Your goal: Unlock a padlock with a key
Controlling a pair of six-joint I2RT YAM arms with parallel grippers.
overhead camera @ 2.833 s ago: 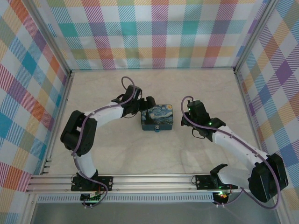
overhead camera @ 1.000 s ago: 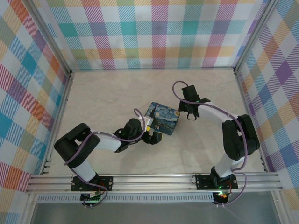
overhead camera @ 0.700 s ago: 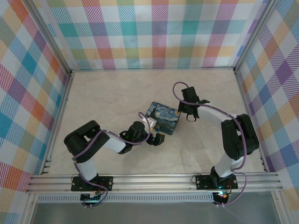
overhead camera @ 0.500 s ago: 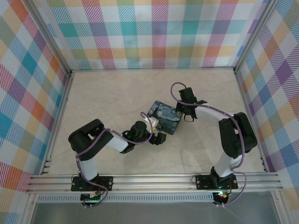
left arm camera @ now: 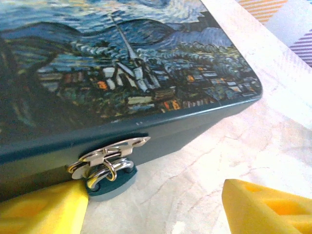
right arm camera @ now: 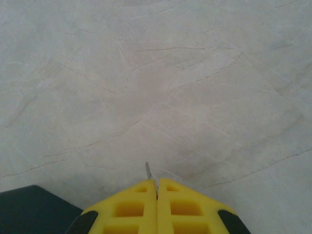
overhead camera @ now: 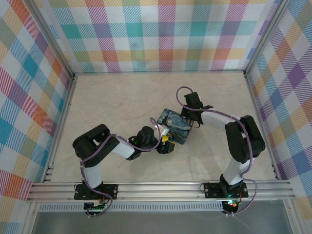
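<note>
Lock-steadying step: the left end effector (left arm camera: 153,201) stands apart, the padlock (left arm camera: 108,171) on the tin box (left arm camera: 146,73) beside one of its fingers, while the right end effector (right arm camera: 157,187), pressed together on what looks like the key (right arm camera: 147,170), must next reach the keyhole.

1. The left arm (overhead camera: 109,146) starts at the lower left of the top view, folds at the elbow and reaches right toward the centre.
2. The left gripper (overhead camera: 166,145) has its jaws apart, with yellow fingers (left arm camera: 41,209) at the wrist view's lower corners.
3. The right arm (overhead camera: 241,136) stands at the lower right, its forearm angled up-left to the centre.
4. The right gripper (overhead camera: 188,116) is pressed closed at the bottom centre of its wrist view, pinching a thin key (right arm camera: 147,170) tip.
</note>
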